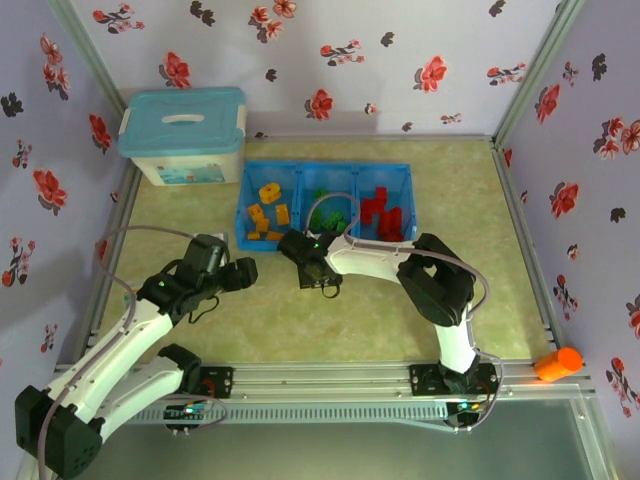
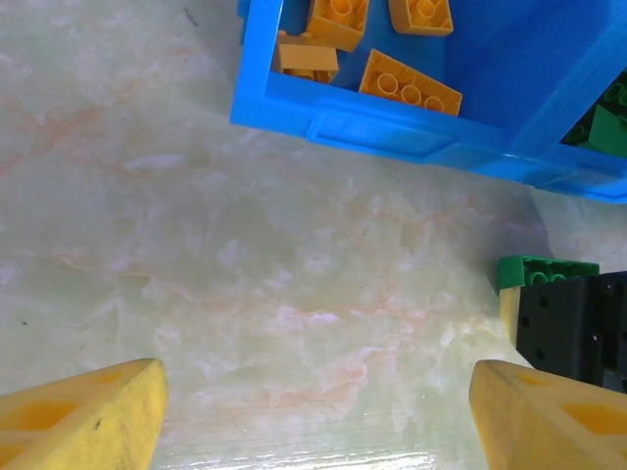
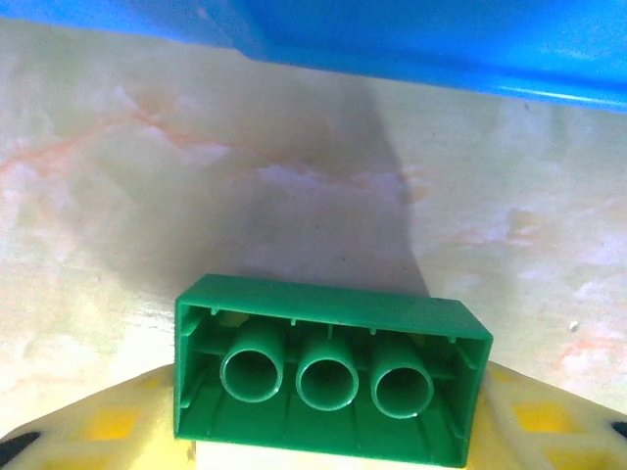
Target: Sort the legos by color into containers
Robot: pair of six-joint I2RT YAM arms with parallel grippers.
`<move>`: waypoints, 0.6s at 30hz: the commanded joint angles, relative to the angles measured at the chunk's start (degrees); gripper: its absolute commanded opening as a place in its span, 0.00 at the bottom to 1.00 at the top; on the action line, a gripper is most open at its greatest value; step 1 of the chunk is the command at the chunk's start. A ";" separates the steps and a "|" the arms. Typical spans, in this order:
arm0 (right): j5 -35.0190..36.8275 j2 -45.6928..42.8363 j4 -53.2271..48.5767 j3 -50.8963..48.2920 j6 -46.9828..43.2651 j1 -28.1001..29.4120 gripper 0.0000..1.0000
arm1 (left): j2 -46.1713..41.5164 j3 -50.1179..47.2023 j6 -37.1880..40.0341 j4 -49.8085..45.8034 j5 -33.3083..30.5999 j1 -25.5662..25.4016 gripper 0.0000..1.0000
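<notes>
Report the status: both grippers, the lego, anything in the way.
Right gripper shut on green lego, near blue tray. Left gripper open, empty, over table. Nothing seen between lego and tray.

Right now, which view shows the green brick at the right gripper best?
Right wrist: the green brick, hollow underside close, between the fingers. Left wrist: small, only partly showing. Top external: hidden by the right gripper.

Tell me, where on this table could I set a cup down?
Bare marble-look table lies right of the long blue plastic tray, toward the wall, and along the near metal rail. Crowded: just before the tray, where the open left gripper and right gripper gripping a green plastic brick meet.
</notes>
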 commanded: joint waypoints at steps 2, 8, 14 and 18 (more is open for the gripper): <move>2.80 -2.24 -3.88 1.46 -0.95 0.32 0.49 | -1.32 -0.50 -0.35 -1.53 -1.83 -0.42 0.81; 7.03 -6.18 -7.70 5.11 -3.65 0.23 0.50 | -2.31 -0.39 -0.45 -1.89 -1.93 -0.59 0.80; 8.01 -7.01 -11.36 11.83 -7.56 -2.54 0.52 | -4.33 -1.07 -0.30 -2.14 -2.28 -1.34 0.80; 6.27 -5.89 -10.39 14.51 -9.93 -6.10 0.53 | -5.80 -1.22 -0.49 -3.28 -2.79 -1.62 0.80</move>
